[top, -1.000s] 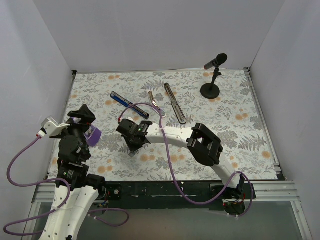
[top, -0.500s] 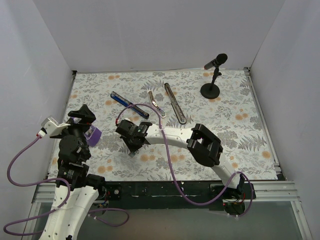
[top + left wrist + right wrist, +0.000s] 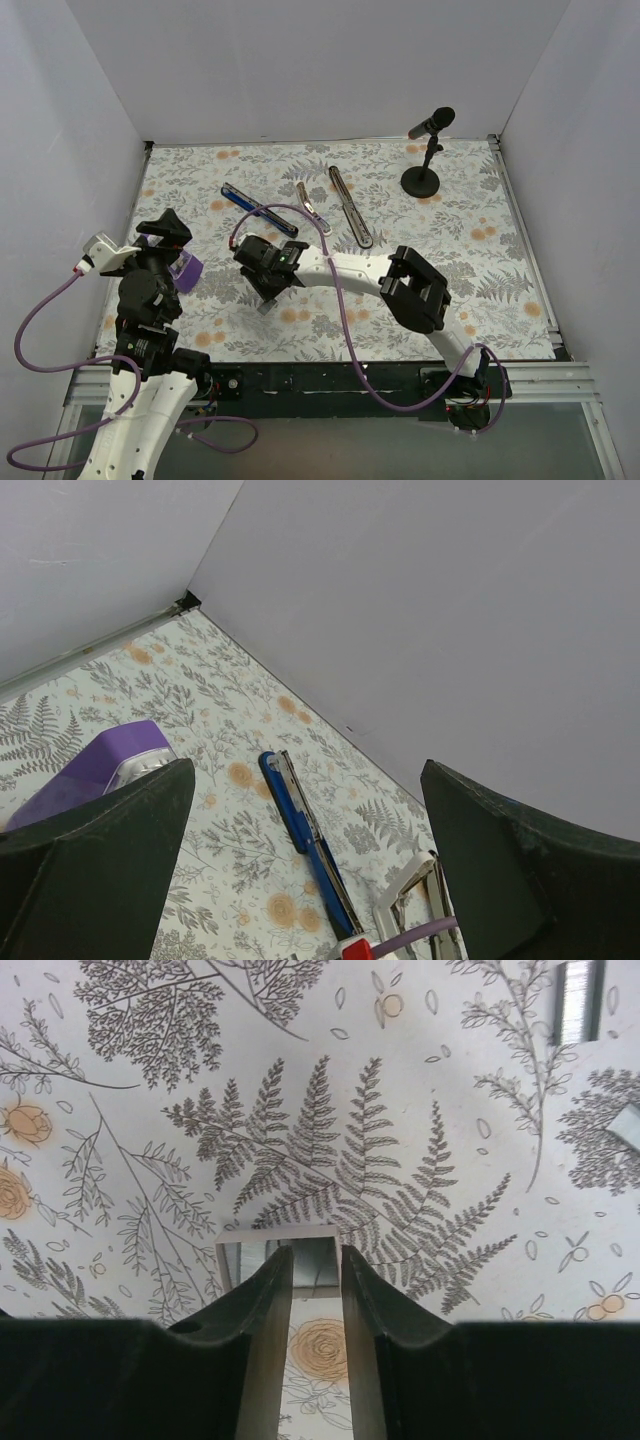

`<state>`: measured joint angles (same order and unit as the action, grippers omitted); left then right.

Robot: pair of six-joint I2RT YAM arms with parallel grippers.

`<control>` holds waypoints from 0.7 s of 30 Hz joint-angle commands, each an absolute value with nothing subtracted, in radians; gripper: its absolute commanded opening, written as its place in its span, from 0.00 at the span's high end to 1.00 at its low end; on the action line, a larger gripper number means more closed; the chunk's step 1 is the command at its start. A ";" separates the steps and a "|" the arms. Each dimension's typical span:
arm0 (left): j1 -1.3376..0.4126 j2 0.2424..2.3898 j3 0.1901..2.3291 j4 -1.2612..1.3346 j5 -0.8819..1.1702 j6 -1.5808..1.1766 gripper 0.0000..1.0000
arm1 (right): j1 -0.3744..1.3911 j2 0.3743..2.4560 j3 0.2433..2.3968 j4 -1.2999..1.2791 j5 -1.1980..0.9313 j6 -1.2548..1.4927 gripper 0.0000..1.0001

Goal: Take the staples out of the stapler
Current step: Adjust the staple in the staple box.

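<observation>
The stapler lies opened out at the back of the flowered table, with its blue arm [image 3: 258, 210], a short silver piece [image 3: 312, 208] and a black base with silver channel [image 3: 351, 207] side by side. My right gripper [image 3: 265, 293] is low over the table in front of the stapler. Its jaws stand slightly apart, and a silver strip of staples [image 3: 250, 1257] lies flat on the table at my right gripper's [image 3: 317, 1250] tips. My left gripper [image 3: 165, 235] hovers wide open at the left. The left wrist view shows the blue arm [image 3: 300, 830] between the fingers of my left gripper [image 3: 308, 780].
A purple block [image 3: 187, 268] sits by the left gripper. A black microphone on a round stand [image 3: 421, 178] is at the back right. Two more staple strips [image 3: 575, 1000] [image 3: 625, 1125] lie on the table. White walls enclose three sides.
The right gripper's jaws have parted from shut and the staple strip now lies on the table at their tips. The left arm has not moved.
</observation>
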<state>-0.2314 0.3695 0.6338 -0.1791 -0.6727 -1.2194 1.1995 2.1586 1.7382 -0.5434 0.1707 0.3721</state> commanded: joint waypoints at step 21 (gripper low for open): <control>-0.233 0.396 0.632 -0.176 -0.686 -1.198 0.02 | 0.945 2.152 1.795 -0.387 0.008 -0.034 0.60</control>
